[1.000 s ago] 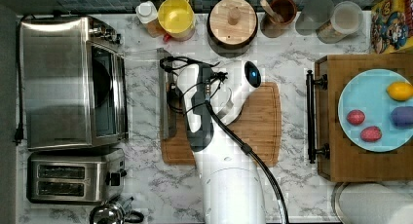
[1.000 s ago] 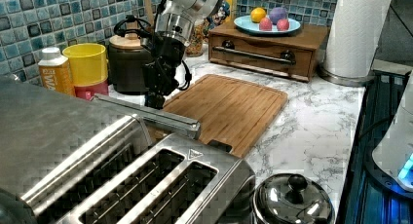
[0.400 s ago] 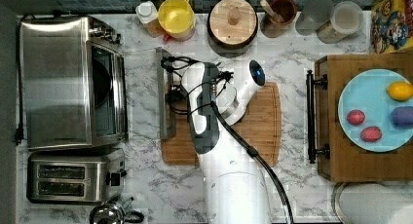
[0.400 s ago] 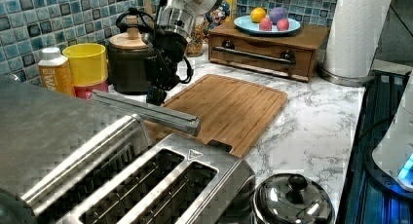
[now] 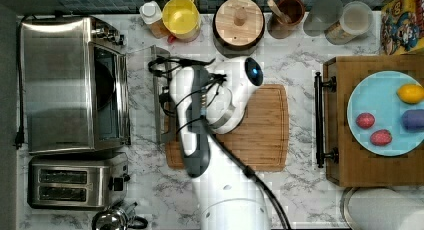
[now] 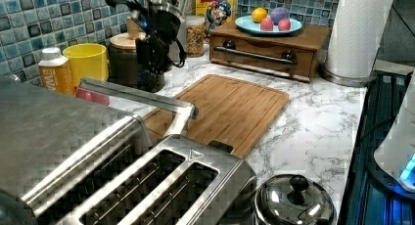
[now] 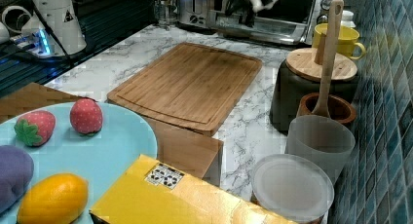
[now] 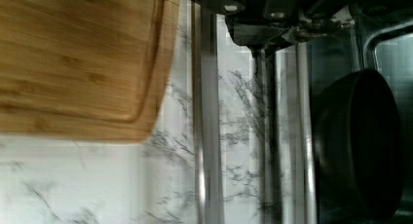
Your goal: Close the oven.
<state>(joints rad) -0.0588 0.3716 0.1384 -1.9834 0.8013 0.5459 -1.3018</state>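
Note:
The oven is a boxy steel appliance at the top view's left. Its glass door hangs partly open, tilted up off the counter, with the bar handle on its free edge. In the left view the handle runs across above the cutting board's corner. My gripper hangs at the handle, on the side away from the oven, and in the left view my gripper stands just behind the bar. The wrist view looks along the handle and the door glass, with a dark pan inside the oven.
A wooden cutting board lies under the arm. A two-slot toaster sits beside the oven, with a steel lid near it. A yellow cup, a dark canister and jars line the back wall. A wooden box carries a fruit plate.
The oven door has swung upward from nearly flat, its handle now higher in the left view. My gripper has risen with it and shifted slightly toward the oven.

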